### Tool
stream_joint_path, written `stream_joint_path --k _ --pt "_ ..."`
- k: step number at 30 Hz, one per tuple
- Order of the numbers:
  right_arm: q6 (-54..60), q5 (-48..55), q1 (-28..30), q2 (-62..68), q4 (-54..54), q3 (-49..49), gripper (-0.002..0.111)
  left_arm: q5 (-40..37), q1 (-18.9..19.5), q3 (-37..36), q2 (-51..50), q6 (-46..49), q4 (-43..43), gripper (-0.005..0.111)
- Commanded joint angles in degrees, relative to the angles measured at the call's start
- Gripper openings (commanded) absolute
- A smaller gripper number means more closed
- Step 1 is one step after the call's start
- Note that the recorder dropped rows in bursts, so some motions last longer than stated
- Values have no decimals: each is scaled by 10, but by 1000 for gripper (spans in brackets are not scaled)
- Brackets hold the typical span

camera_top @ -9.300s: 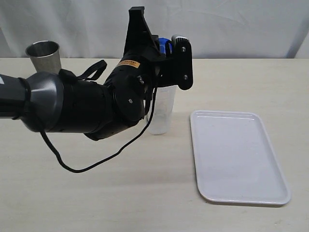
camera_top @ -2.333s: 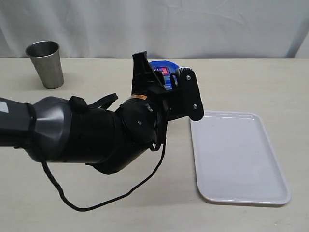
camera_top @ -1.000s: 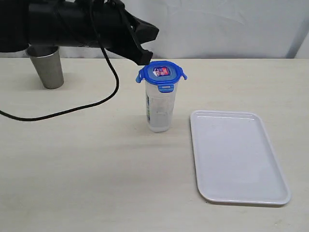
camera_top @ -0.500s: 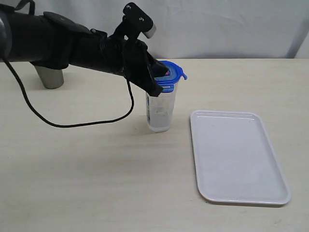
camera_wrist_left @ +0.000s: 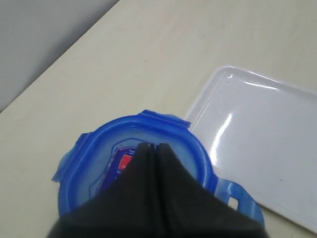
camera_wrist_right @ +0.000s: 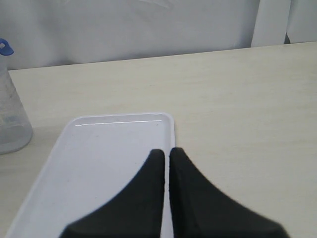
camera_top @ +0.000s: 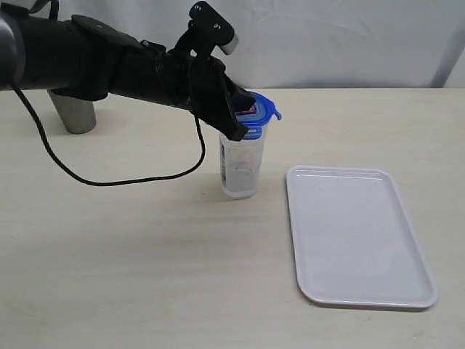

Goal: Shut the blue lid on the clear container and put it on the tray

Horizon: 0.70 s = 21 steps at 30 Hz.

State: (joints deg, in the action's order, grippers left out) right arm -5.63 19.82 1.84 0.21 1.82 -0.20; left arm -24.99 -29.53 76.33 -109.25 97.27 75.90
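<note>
The flat white rectangular plastic tray (camera_top: pixel 356 240) lay nearest, with the right gripper (camera_wrist_right: pixel 167 151) short of it, jaws pressed together on nothing. Just beside the tray stood the tall translucent plastic container (camera_top: pixel 241 163), upright, with the blue snap-flap lid (camera_top: pixel 260 109) on top. The left gripper (camera_top: pixel 243 120), jaws likewise together and empty, pressed its tip on the lid. Farthest back stood a grey steel cup (camera_top: pixel 73 116).

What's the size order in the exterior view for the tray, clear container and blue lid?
1. tray, largest by far.
2. clear container.
3. blue lid, smallest, though the left arm covers part of it.
</note>
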Motion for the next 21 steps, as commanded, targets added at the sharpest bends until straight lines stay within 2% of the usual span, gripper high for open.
stream_joint_path --k 1,9,14,21 --pt "-4 -1 0 -2 -1 2 5 18 -5 5 5 0 10 0" --pt "-4 -1 0 -2 -1 2 5 1 -5 4 3 5 6 0" --pt "-4 -1 0 -2 -1 2 5 39 -5 4 51 18 9 0" --pt "-4 -1 0 -2 -1 2 5 45 -5 -29 41 25 9 0"
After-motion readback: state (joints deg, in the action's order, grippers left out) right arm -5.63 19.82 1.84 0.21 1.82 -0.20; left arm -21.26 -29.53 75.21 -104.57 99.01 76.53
